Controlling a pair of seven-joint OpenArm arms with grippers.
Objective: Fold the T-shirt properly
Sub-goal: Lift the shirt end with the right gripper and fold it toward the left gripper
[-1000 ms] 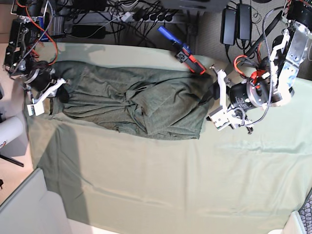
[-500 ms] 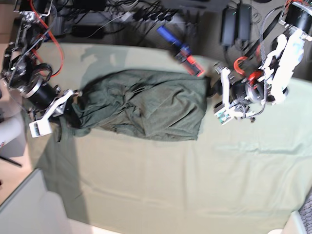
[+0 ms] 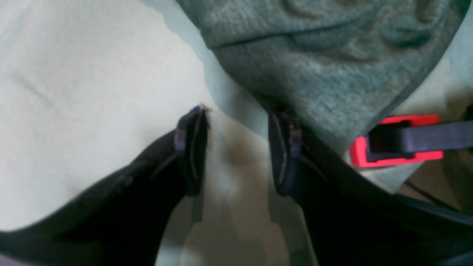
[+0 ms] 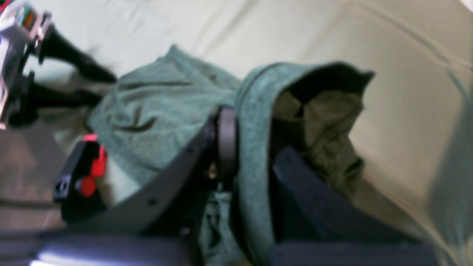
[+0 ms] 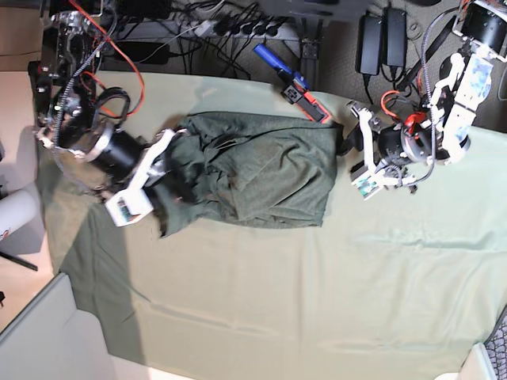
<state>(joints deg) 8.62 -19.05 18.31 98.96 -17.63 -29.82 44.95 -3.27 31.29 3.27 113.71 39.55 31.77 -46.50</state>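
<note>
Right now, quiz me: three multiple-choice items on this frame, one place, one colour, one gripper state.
1. The red and black clamp sits:
A. at the cloth's far edge, by the T-shirt's corner
B. on top of the shirt
C. at the near edge

2. The table cloth is:
A. white
B. pale mint green
C. blue

3. The right gripper is:
A. open above the cloth
B. shut on the T-shirt
C. out of view

Key: 1 A, the base view shows it beside the shirt's far corner; 2 B, paler than the olive shirt; 3 B, fabric is pinched between its fingers.
</note>
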